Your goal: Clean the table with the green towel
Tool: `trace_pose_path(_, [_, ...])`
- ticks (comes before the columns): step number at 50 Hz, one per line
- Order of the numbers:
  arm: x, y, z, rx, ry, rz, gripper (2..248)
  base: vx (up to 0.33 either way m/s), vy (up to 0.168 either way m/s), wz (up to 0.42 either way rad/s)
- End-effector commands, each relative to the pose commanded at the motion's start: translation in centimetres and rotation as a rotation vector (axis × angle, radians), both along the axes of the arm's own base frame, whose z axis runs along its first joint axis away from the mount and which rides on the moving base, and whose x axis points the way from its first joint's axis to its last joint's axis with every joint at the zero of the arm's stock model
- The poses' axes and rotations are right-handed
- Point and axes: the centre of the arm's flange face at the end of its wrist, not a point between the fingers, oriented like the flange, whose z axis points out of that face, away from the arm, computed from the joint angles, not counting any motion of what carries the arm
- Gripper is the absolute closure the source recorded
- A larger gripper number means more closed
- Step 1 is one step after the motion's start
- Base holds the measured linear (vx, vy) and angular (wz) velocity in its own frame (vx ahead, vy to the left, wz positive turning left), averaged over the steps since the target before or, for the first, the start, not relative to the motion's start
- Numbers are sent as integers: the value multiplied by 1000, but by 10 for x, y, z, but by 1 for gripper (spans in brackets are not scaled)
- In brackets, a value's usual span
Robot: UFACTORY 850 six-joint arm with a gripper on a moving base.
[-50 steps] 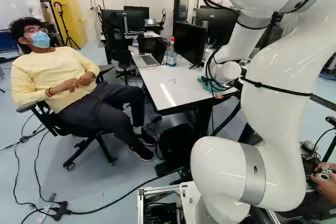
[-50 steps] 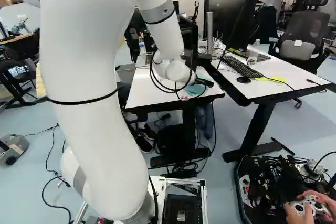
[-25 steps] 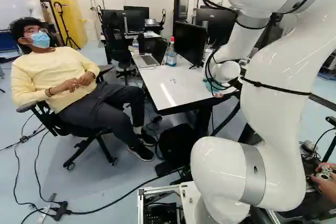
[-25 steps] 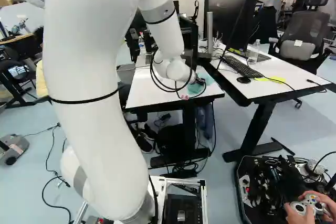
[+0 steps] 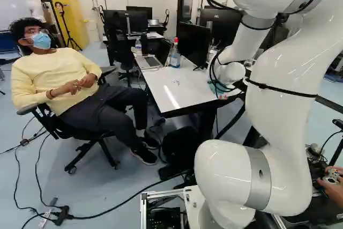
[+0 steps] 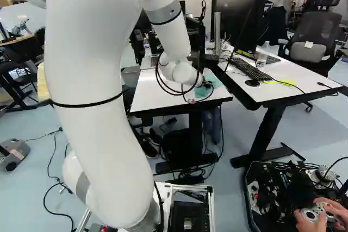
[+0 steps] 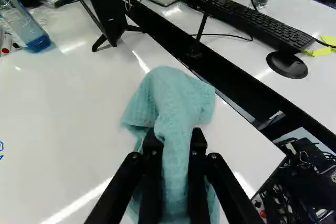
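My claw (image 7: 176,139) is part-closed, its 2 fingers pinching a bunched ridge of the green towel (image 7: 170,95) on the white table (image 7: 63,108) near a corner, and I judge it light, soft and floppy, best held here by its thick gathered folds.
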Motion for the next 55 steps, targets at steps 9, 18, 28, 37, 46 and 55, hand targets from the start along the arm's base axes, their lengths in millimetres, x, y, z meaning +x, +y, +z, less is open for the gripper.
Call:
trace_pose_path(9, [0, 1, 9, -7, -16, 1, 196, 0, 0, 0])
trace_pose_path(18, [1, 3, 19, -15, -35, 6, 196, 0, 0, 0])
trace_pose_path(28, [1, 7, 30, -23, -55, 14, 196, 0, 0, 0])
trace_pose_path(37, [2, 10, 40, -31, -74, 20, 196, 0, 0, 0])
trace_pose_path(46, [-1, 17, 49, -32, -80, 30, 196, 0, 0, 0])
trace_pose_path(55, [-10, 31, 56, -19, -60, 45, 196, 0, 0, 0])
